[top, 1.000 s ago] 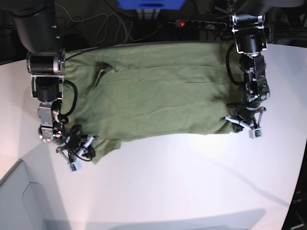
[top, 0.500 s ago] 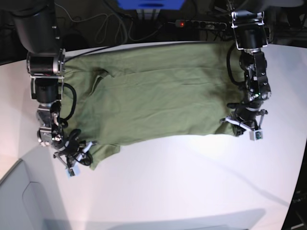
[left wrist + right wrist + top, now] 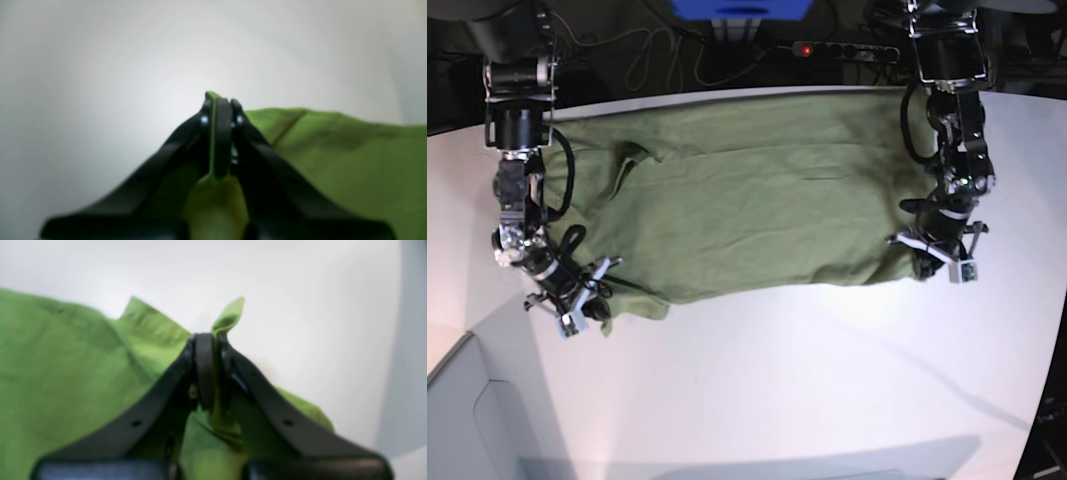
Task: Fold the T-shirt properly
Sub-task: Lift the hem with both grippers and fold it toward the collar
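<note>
Judging the fold barely begun, main folds left

I have the T-shirt [image 3: 757,220] spread on the bench [image 3: 827,390], its near edge pinched in both my left claw [image 3: 927,268] and right claw [image 3: 599,300].

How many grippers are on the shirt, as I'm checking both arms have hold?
2. The left gripper pinches the shirt near its edge, on the base view's right; the right gripper pinches it on that view's left. None seems hidden.
</note>
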Controlling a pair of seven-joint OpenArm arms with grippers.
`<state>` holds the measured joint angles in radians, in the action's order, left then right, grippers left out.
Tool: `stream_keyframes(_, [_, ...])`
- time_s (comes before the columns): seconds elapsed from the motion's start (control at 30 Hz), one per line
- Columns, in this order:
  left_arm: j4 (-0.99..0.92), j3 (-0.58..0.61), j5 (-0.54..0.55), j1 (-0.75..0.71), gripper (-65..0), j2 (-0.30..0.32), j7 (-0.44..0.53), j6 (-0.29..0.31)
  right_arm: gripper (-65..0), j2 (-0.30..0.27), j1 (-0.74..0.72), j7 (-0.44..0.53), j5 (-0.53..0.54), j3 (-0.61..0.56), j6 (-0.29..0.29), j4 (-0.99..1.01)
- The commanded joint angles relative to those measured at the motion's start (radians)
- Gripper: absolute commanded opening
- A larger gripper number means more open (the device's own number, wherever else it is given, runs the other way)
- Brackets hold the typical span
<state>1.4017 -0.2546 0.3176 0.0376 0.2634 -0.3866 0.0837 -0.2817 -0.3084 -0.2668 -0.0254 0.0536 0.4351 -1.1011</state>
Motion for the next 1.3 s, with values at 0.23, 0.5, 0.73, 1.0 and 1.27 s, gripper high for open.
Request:
stream_keyframes(0.23, [0.104, -0.071, 0.008, -0.055, -65.0, -0.013, 0.027, 0.003, -64.9, -0.018, 0.102, 0.028, 0.015, 0.098, -0.008, -0.202])
stream_keyframes(0.5, [0.176, -0.071, 0.008, -0.123, -65.0, -0.04, 0.028, 0.001, -64.9, -0.018, 0.205, 0.028, 0.015, 0.108, -0.008, -0.304])
stream_keyframes(0.73, [0.216, -0.094, 0.008, -0.192, -65.0, -0.06, 0.036, 0.004, -64.9, -0.02, 0.28, 0.033, 0.015, 0.134, -0.008, -0.32])
stream_keyframes(1.0, [0.218, -0.142, 0.008, -0.222, -65.0, -0.082, 0.036, 0.008, -64.9, -0.018, 0.328, 0.034, 0.015, 0.182, -0.008, -0.32])
stream_keyframes(1.27, [0.23, -0.14, 0.008, -0.247, -65.0, -0.082, 0.036, 0.008, -64.9, -0.018, 0.358, 0.036, 0.015, 0.203, -0.008, -0.32])
